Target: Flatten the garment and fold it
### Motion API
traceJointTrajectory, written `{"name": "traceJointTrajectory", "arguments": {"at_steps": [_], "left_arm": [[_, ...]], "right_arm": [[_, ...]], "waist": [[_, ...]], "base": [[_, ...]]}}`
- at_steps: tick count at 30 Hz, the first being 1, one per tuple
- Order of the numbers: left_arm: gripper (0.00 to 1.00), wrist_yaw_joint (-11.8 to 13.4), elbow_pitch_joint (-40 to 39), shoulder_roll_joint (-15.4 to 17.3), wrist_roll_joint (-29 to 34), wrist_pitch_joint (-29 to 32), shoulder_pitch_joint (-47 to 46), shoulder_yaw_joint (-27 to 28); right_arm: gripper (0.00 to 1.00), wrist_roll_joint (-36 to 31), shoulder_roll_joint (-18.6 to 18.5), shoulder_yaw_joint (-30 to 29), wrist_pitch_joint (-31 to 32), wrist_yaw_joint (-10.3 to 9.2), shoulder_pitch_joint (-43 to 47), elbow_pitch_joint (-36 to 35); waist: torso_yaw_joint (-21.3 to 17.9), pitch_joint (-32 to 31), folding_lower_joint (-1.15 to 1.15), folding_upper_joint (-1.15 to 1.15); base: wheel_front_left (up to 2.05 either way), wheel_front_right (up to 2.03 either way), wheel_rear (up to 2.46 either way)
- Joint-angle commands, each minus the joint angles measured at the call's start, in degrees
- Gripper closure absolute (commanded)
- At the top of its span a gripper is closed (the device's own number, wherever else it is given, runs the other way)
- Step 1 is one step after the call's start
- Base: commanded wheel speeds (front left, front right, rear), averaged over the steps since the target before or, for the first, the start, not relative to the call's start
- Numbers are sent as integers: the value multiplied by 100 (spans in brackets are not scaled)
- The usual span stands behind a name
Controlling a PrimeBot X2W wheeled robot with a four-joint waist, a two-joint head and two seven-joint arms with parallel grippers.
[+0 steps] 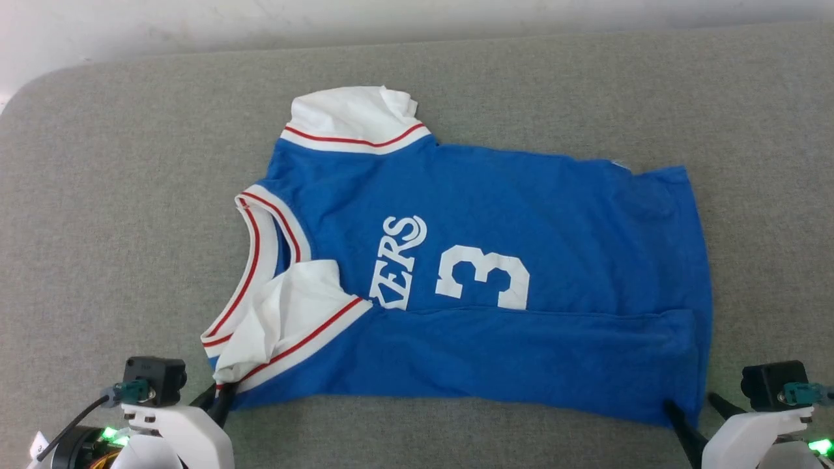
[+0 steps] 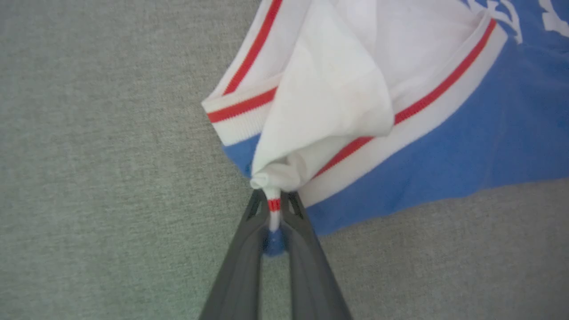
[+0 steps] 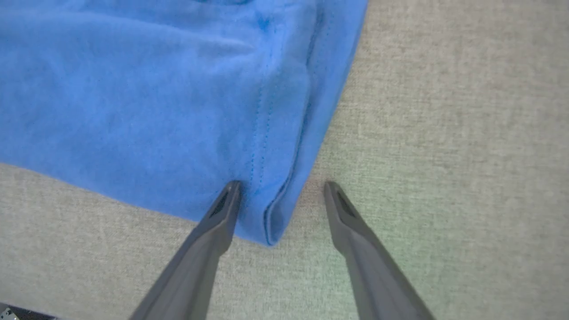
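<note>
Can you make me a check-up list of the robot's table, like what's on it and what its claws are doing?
Surface: grey fabric-covered top, rounded at the far-left corner.
Job's things: blue garment lies sideways; its near edge looks folded over the front, and the near white sleeve is crumpled.
Clutter: nothing seen.
Claws: left claw is shut on the garment's red-striped trim; right claw is open, straddling the hem corner, with one finger on cloth and the other over bare surface.
Cables: dark cable loops beside the left arm.
Surroundings: pale strip beyond the far edge.

Blue garment (image 1: 521, 215) — lying sideways, near edge folded over.
</note>
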Motion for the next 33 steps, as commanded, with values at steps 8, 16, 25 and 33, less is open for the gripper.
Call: {"name": "traceJointTrajectory", "arguments": {"at_steps": [8,16,25,33], "left_arm": [[100,55,-19,23,14,93,-76,-42],[100,54,-254,-76,-296,-120,-11,179],[100,275,-948,8,-781,251,759,447],[100,507,-1265,-122,-1063,674,1373,296]], "right_arm": [[100,218,83,113,179,-6,-258,426],[100,255,-87,-169,106,-6,-397,63],[100,430,-354,-695,696,-6,-233,-713],[100,530,-383,-918,1129,-6,218,-789]], "waist": [[9,121,0,0],[-46,-6,0,0],[-107,-342,0,0],[-31,-373,0,0]], "base": [[0,0,0],[0,0,0],[0,0,0],[0,0,0]]}}
